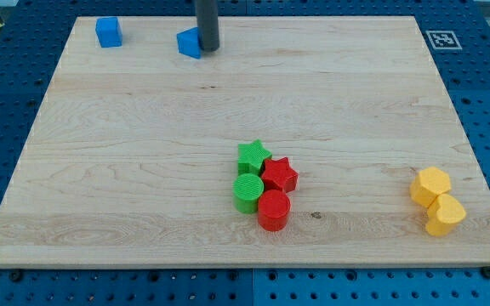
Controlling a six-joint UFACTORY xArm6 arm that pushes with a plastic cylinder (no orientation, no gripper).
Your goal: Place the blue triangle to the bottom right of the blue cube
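My tip (pixel 208 48), no fingers, holds nothing, touches blue triangle (pixel 190 42) on its right, worktop (pixel 143 170) top edge. Blue cube (pixel 108 31) sits left. Mid-push; next nudge triangle downward, judging by position.

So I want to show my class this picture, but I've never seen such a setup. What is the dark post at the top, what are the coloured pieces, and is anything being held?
There is one camera view, looking down at a wooden board. The dark post is a robot arm's rod. It has no fingers, so nothing is held; it only pushes blocks. My tip touches the right side of the blue triangle. The blue cube sits apart, to the view's left. Near the bottom middle cluster a green star, red star, green cylinder and red cylinder. Two yellow blocks lie at the right.
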